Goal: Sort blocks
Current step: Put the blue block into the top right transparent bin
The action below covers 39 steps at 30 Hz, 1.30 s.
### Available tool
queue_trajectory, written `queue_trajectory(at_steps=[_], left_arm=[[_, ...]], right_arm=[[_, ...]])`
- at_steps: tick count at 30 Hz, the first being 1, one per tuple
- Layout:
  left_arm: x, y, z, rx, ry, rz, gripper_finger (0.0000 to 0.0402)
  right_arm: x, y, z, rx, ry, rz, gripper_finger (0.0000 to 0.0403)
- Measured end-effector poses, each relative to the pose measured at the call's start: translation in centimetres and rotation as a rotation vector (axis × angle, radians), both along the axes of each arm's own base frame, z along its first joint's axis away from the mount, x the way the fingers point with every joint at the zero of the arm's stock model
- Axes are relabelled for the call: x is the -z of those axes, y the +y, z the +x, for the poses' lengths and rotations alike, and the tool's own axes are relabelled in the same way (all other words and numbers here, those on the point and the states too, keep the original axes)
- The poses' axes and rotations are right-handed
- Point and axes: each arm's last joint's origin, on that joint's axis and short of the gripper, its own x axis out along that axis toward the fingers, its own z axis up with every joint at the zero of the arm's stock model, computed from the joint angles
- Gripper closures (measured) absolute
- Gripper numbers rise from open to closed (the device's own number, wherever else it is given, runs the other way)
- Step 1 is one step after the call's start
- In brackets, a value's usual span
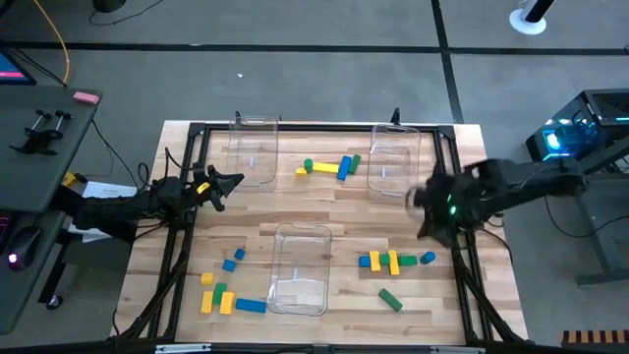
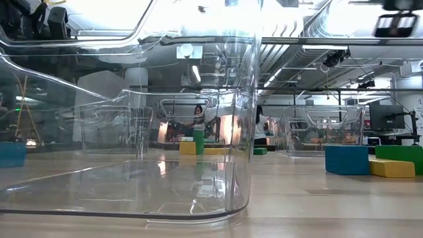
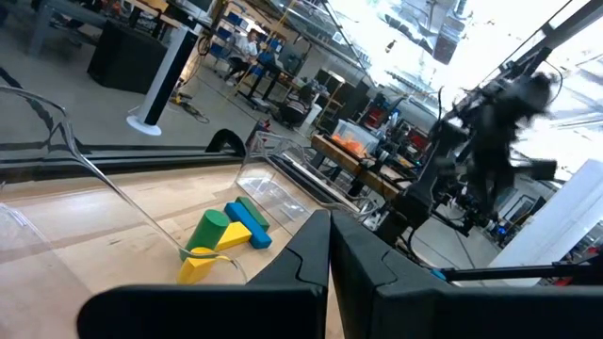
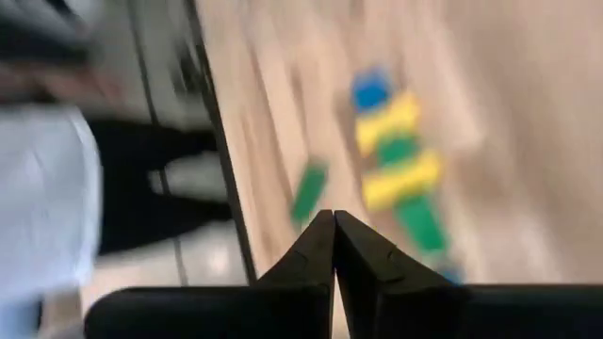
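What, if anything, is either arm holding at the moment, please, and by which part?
Nothing is held. The left gripper and the right gripper both have their jaws shut together with no block between them, and each is over the table top.

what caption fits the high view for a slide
The left arm waits and the right arm moves, both with shut grippers, above scattered blocks and three clear bins.
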Motion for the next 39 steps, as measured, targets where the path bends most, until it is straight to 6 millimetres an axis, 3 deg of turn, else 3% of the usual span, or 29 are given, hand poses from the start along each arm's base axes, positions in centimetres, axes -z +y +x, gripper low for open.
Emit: queue_trajectory(at_steps=[6, 10, 14, 20, 25, 34, 39], left_arm=[[0.0, 0.0, 0.0, 0.000, 0.000, 0.000, 0.0401], [0.0, 0.0, 0.0, 0.000, 0.000, 0.000, 0.0401], [0.0, 0.0, 0.0, 0.000, 0.000, 0.000, 0.0401], [0.0, 0.0, 0.0, 0.000, 0.000, 0.000, 0.0401], [0.0, 0.0, 0.0, 0.000, 0.000, 0.000, 0.0401], [0.0, 0.0, 0.0, 0.000, 0.000, 0.000, 0.0401], [0.0, 0.0, 0.0, 0.000, 0.000, 0.000, 0.0401]], right_arm=[[2.7, 4.8, 1.4, -0.093, 0.242, -0.013, 0.0309], [4.5, 6.5, 2.2, -0.046, 0.361, -0.104, 0.0248], [6.0, 7.3, 3.1, 0.015, 0.419, -0.194, 0.0212], [8.0, 7.8, 3.1, 0.007, 0.585, -0.348, 0.0201], [8.4, 7.5, 2.2, 0.116, 0.683, -0.500, 0.0201], [10.1, 7.3, 1.6, 0.237, 0.679, -0.415, 0.0201], [9.9, 6.8, 0.9, 0.300, 0.665, -0.363, 0.0201]])
